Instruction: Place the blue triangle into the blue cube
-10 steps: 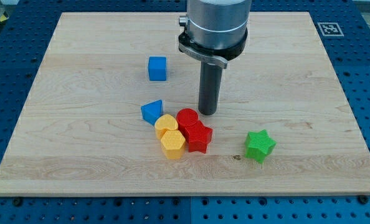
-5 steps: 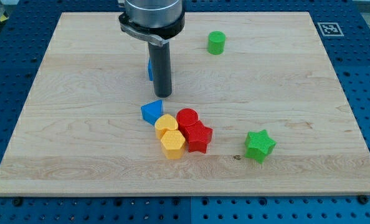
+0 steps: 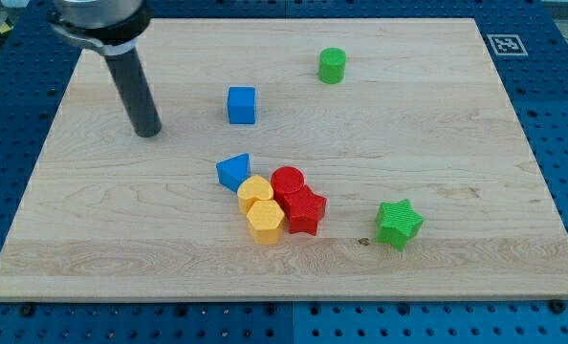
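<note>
Resting on bare board, my tip [image 3: 148, 133] well left of blue triangle [image 3: 233, 171] and blue cube [image 3: 241, 105].

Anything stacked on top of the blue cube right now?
No. The blue cube has a bare top; my tip stands to the view's left. Its underside on the board is hidden.

Open lane sitting between the two blue blocks

Bare wood is lying between the blue triangle block [image 3: 232, 171] and the blue cube block [image 3: 241, 105]; yellow blocks [image 3: 259, 207] and red blocks [image 3: 297, 200] are crowding the triangle's lower right, my tip [image 3: 148, 133] standing at centre left.
</note>
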Controlling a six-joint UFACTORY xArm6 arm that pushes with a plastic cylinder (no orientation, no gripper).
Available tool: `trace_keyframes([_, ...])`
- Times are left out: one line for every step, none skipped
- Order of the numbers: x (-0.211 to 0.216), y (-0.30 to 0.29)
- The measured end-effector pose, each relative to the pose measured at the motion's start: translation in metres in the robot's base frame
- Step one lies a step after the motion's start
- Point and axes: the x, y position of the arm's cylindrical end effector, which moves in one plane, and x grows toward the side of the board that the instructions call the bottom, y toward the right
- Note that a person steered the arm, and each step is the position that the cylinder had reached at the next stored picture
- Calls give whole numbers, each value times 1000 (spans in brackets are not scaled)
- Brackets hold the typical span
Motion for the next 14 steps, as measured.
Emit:
trace_keyframes([15,-4])
trace_keyframes([39,-4])
trace_keyframes([70,-4])
trace_keyframes([91,2])
trace_keyframes([94,24])
trace_keyframes([94,48])
trace_keyframes([94,71])
trace_keyframes([103,78])
trace_keyframes([113,82])
trace_keyframes([114,92])
trace_keyframes([114,107])
trace_keyframes([114,126])
trace_keyframes([111,137])
trace_keyframes([104,143])
